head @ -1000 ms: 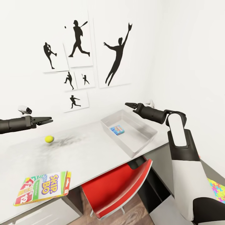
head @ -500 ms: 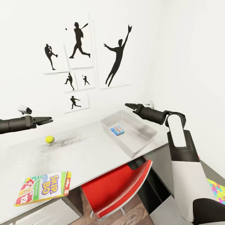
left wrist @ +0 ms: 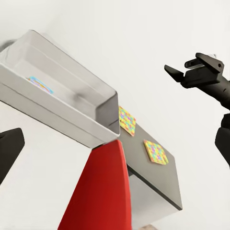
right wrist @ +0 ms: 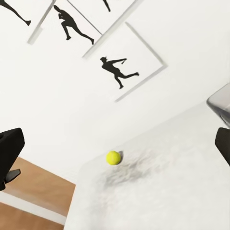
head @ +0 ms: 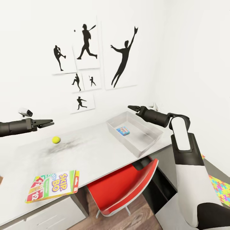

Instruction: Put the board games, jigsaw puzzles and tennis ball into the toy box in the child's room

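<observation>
- A white wall with black sports pictures backs the pale desk.
- The toy box, centre right, holds a small blue game.
- The tennis ball lies centre left; Skip-Bo overhangs the desk's lower-left edge.
- Both the left gripper and right gripper hover empty, jaws parted.
- Likely next: descend squarely over the ball.
- The left wrist view adds two puzzles beyond the box.

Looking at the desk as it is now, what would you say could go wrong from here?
The Skip-Bo box overhangs the table edge, so a clumsy touch might tip it off. The tennis ball lies loose and may roll away when nudged. The red chair beneath the toy box could obstruct the base.
</observation>
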You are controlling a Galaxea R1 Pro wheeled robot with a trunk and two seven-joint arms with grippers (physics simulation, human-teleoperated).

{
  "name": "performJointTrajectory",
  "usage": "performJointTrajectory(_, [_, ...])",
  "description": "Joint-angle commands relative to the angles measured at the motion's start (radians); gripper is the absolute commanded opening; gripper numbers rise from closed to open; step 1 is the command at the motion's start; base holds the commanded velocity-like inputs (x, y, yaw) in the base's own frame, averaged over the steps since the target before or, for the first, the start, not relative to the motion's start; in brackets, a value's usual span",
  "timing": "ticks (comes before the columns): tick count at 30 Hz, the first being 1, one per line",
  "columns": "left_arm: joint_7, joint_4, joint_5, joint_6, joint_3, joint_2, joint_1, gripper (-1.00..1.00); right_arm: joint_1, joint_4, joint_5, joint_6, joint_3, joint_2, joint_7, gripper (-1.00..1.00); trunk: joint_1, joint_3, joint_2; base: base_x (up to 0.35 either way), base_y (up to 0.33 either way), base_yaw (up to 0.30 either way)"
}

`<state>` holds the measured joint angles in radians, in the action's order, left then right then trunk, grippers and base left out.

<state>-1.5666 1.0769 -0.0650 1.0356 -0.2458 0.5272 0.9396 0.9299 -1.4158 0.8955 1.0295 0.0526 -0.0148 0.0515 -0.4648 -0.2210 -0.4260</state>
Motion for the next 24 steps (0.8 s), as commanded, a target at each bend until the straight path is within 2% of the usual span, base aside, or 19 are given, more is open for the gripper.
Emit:
performJointTrajectory(1, [-0.004,0.000,0.001,0.011,0.000,0.000,0.001,1.00,0.001,0.000,-0.006,0.006,0.003,-0.001,0.005,1.00,-0.001,-0.001,-0.002,-0.016,0.017,-0.084])
performJointTrajectory(8, [-0.004,0.000,0.001,0.011,0.000,0.000,0.001,1.00,0.000,0.000,-0.008,0.006,0.003,-0.001,0.007,1.00,-0.001,0.004,-0.002,-0.005,0.005,-0.094])
performJointTrajectory(24, [-0.004,0.000,0.001,0.011,0.000,0.000,0.001,1.00,0.001,0.001,-0.006,0.005,0.004,-0.001,0.004,1.00,-0.001,0.004,-0.002,-0.010,0.001,-0.007])
